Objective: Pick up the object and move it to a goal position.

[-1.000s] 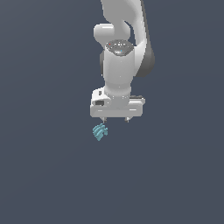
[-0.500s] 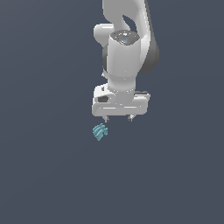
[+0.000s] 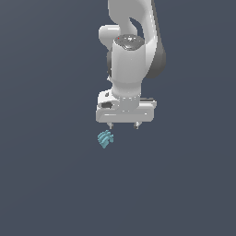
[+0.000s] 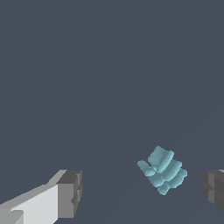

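Your gripper (image 3: pixel 123 125) hangs with its jaws spread wide, clutching nothing. The object (image 3: pixel 105 138), a small teal lump, lies just below the finger on the exterior view's left. In the wrist view it (image 4: pixel 162 169) sits between the fingertips (image 4: pixel 70 193), nearer one, its ridges running diagonally.

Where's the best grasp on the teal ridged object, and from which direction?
Judging from the wrist view, take the teal object across its lumpy middle, coming from straight above. It is far smaller than the open gripper and lies between the fingers but nearer one; centre first. Closing across the parallel ridges rather than along them probably seats better.
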Controlling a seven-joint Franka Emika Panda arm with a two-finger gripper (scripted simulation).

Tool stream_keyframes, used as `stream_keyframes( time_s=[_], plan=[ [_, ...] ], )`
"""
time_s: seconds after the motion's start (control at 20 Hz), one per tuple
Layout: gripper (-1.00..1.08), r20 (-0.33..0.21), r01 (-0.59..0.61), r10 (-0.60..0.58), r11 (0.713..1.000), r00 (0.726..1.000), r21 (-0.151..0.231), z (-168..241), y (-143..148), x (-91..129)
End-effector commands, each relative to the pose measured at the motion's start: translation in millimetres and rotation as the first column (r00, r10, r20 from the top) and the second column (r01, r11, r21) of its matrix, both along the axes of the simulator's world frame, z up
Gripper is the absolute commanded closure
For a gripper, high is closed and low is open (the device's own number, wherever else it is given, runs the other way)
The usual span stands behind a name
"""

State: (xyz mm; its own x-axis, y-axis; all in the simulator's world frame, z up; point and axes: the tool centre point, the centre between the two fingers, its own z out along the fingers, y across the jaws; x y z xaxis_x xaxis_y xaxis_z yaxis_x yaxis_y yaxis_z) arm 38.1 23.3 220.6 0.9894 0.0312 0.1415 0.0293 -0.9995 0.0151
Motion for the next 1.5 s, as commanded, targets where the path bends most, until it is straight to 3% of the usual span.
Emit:
stream_keyframes(
  time_s=[0.0, 0.3, 0.55, 0.75, 1.05, 1.45],
  plan=[
    [-0.92, -0.007, 0.037, -0.037, 0.999, 0.999, 0.006, -6, -4, -1],
    [-0.92, -0.031, 0.175, -0.174, 0.984, 0.984, 0.025, -26, -17, -7],
    [-0.92, -0.061, 0.334, -0.332, 0.942, 0.941, 0.037, -48, -33, -14],
    [-0.92, -0.086, 0.466, -0.462, 0.884, 0.883, 0.040, -68, -47, -22],
    [-0.92, -0.117, 0.637, -0.630, 0.770, 0.767, 0.033, -94, -68, -34],
    [-0.92, -0.137, 0.765, -0.756, 0.644, 0.640, 0.017, -116, -86, -45]
  ],
)
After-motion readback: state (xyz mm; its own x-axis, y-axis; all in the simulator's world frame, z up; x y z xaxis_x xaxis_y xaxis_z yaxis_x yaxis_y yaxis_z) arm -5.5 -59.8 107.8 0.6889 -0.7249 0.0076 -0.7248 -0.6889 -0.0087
